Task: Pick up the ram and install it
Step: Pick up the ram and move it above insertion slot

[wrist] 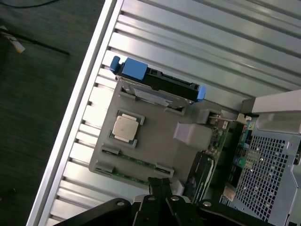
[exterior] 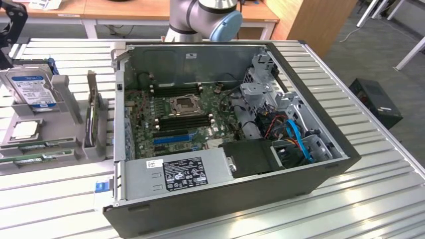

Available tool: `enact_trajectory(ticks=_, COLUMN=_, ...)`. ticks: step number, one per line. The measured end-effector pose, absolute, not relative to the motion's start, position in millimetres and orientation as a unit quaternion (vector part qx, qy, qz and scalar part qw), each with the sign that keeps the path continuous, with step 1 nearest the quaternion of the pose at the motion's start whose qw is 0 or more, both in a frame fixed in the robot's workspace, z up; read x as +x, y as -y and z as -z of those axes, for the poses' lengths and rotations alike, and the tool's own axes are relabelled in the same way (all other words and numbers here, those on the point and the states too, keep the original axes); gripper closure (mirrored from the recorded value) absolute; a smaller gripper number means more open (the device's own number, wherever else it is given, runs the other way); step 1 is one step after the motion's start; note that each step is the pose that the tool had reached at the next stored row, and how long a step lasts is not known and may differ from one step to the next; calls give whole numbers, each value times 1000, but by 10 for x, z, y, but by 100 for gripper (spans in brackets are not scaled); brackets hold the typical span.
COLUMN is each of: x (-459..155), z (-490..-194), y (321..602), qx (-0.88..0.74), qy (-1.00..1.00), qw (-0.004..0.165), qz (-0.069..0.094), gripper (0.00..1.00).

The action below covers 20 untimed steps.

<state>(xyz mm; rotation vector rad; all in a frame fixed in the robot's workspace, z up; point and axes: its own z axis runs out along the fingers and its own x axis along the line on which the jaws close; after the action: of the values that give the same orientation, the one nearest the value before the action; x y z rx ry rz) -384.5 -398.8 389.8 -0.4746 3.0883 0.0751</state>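
Two thin green ram (exterior: 37, 146) sticks lie in the front slots of a grey holder (exterior: 63, 134) at the exterior view's left, beside the open computer case (exterior: 199, 164). In the wrist view the ram (wrist: 136, 161) runs along the holder's edge, just ahead of my fingertips. My gripper (wrist: 160, 184) is shut with nothing between its fingers. It hangs above the holder, apart from the ram. From outside, the gripper (exterior: 8, 47) is a dark shape at the far left, over the hard drive. The motherboard (exterior: 179, 114) shows black memory slots around the processor socket.
The holder also carries a hard drive (exterior: 32, 89) with blue ends (wrist: 131, 69), a processor chip (wrist: 125, 127) and an upright green expansion card (exterior: 93, 114). The ribbed metal table (exterior: 371, 199) drops off near the holder's outer side. Inside the case are a power supply (exterior: 186, 172) and blue cables (exterior: 295, 134).
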Motion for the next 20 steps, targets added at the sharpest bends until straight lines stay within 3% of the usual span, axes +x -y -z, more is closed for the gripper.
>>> enact_trajectory(ticks=20, x=-3845, z=-3898, y=3989, qx=-250, qy=-968, qw=6, qz=-25, gripper=89)
